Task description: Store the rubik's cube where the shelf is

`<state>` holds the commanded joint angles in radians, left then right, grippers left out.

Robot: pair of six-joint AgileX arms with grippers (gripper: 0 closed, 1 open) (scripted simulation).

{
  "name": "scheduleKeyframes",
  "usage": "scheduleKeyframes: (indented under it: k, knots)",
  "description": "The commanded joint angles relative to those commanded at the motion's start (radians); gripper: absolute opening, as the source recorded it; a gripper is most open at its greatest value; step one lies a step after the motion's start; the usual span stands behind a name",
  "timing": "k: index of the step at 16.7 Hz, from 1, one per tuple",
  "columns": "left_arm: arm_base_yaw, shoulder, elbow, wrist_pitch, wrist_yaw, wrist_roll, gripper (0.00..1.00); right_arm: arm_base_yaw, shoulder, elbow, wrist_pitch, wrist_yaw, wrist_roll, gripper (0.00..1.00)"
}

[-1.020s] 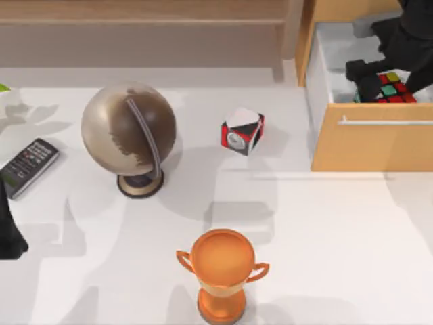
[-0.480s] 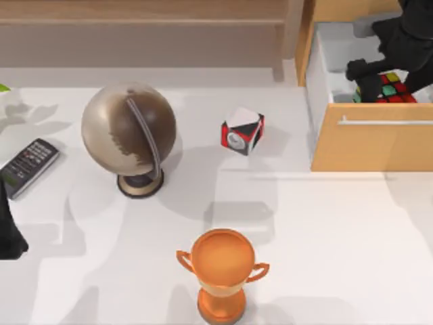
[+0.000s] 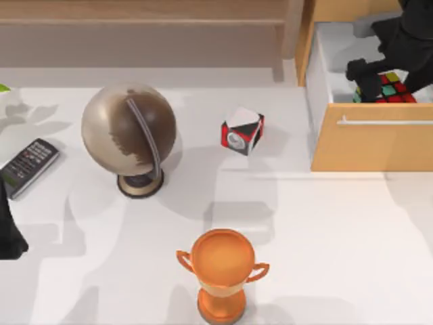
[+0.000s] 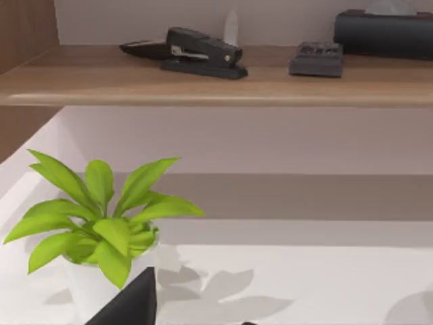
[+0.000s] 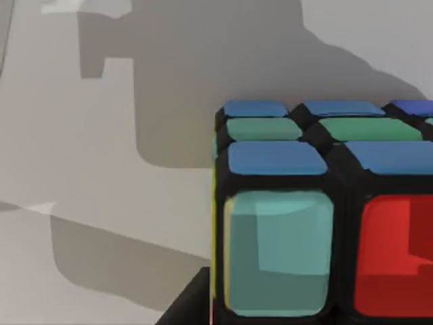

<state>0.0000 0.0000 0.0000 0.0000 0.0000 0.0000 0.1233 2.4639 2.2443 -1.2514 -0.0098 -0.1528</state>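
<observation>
The rubik's cube (image 3: pixel 390 89) lies inside the open drawer (image 3: pixel 371 145) at the table's back right, just behind the drawer front. My right gripper (image 3: pixel 371 76) hangs over it, open, one dark finger at the cube's left side. Up close the rubik's cube (image 5: pixel 318 223) shows blue, green, teal and red tiles, resting on the drawer's grey floor. The shelf (image 3: pixel 142 15) is the long wooden board along the back, ending at an upright (image 3: pixel 292 27) left of the drawer. My left arm (image 3: pixel 7 233) is parked at the table's left edge.
A globe (image 3: pixel 128 132), a red, white and black cube (image 3: pixel 242 131), an orange trophy (image 3: pixel 221 271) and a remote (image 3: pixel 27 166) stand on the white table. A potted plant (image 4: pixel 101 230) sits near the left arm. A stapler (image 4: pixel 196 53) lies on the shelf board (image 4: pixel 216 87).
My right gripper has stayed close to the rubik's cube, which stays put in the drawer. The left arm has not moved.
</observation>
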Motion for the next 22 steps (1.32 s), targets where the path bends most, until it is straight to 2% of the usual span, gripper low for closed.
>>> scheduleKeyframes:
  k: [3, 8, 13, 22]
  knots:
    - [0.000, 0.000, 0.000, 0.000, 0.000, 0.000, 1.00, 0.016, -0.027, 0.020, -0.035, 0.011, -0.001, 0.00]
    - [0.000, 0.000, 0.000, 0.000, 0.000, 0.000, 1.00, 0.022, -0.148, 0.183, -0.201, 0.029, 0.029, 0.00]
    - [0.000, 0.000, 0.000, 0.000, 0.000, 0.000, 1.00, 0.003, -0.189, 0.231, -0.254, 0.045, 0.042, 0.00]
    - [0.000, 0.000, 0.000, 0.000, 0.000, 0.000, 1.00, -0.001, 0.018, 0.151, -0.134, 0.000, -0.001, 0.00]
